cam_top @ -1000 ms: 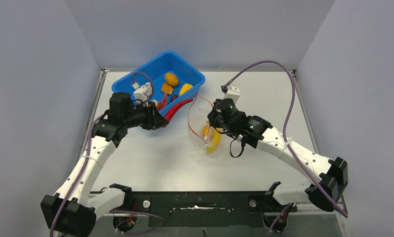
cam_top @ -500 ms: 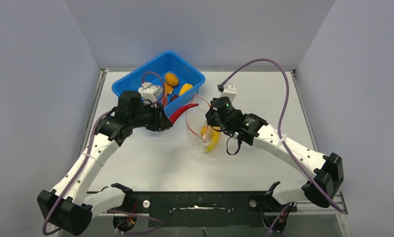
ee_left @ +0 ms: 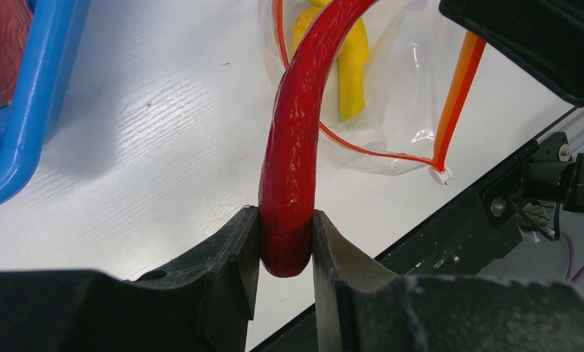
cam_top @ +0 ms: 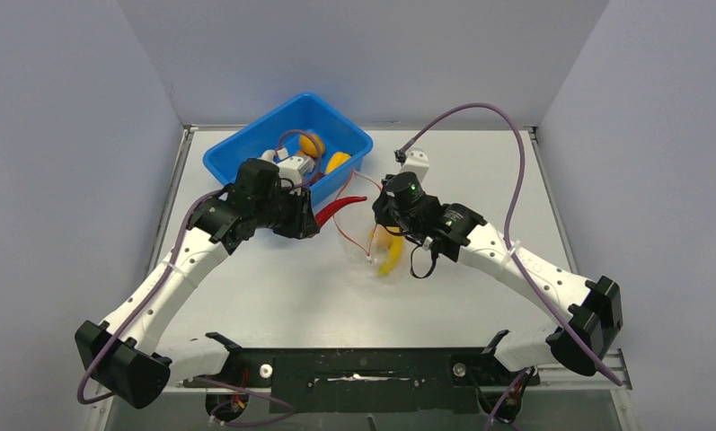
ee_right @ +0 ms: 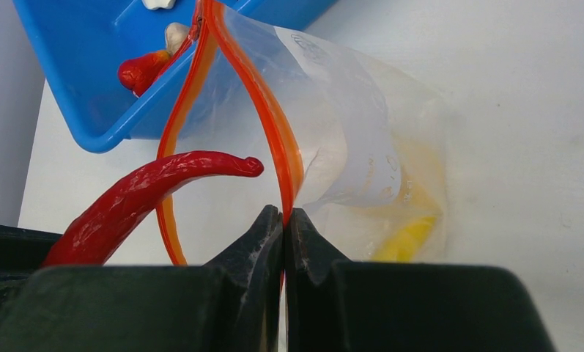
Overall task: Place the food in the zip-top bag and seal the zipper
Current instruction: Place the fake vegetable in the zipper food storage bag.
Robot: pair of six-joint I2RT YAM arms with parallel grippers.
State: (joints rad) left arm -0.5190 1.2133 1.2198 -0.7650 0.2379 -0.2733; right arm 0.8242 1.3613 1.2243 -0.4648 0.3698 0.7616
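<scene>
So the left gripper [ee_left: 287, 238] pinches the long red plastic chili [ee_left: 297, 139] by its butt end. Looks light, stiff, probably slick. Tip's out ahead at the floppy clear zip-top bag [ee_right: 347, 161], whose red-orange zipper strip [ee_right: 275, 136] the right gripper [ee_right: 283, 220] has clamped tight.

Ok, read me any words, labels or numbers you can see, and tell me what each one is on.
On the bag: a small dark line of print near the zipper, too blurred to read.
No text shows on the tub or the chili.
</scene>
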